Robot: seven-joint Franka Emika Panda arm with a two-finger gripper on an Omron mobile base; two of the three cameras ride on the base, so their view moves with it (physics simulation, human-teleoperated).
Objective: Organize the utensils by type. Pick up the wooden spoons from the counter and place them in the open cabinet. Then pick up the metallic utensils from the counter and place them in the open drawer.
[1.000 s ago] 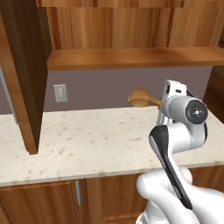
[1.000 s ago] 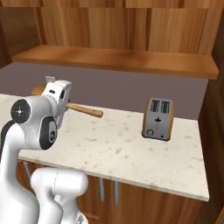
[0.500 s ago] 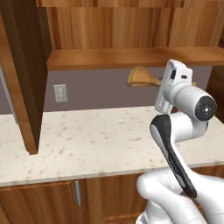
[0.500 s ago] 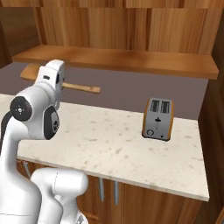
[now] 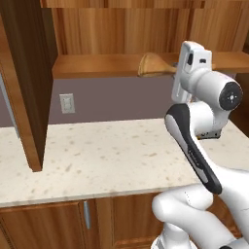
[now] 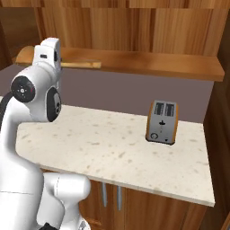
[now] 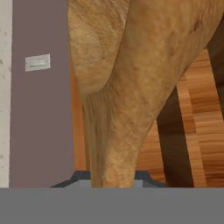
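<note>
At the front edge of the open cabinet (image 5: 112,63), level with its shelf floor, a wooden spoon (image 5: 154,64) is held by the tool (image 7: 113,177). In the hand view the spoon's handle is seen rising from between the two dark tips, which are closed narrowly on it, and its bowl spreads wide and close before the camera. In the left base view the bowl is seen projecting to the left of the white hand, against the shelf edge; in the right base view the handle (image 6: 81,64) lies along that edge, to the right of the hand. Whether the spoon is touching the shelf or is just above it cannot be told.

The first part of the task is judged to be well advanced but not finished: the spoon has been lifted clear of the surface (image 6: 117,143) and brought up to the cabinet, yet it has not been released inside. The surface is seen carrying a toaster (image 6: 162,122); no other spoon can be made out on the stretch shown. The placing of the metallic spoon in the drawer is judged to be left to do.
</note>
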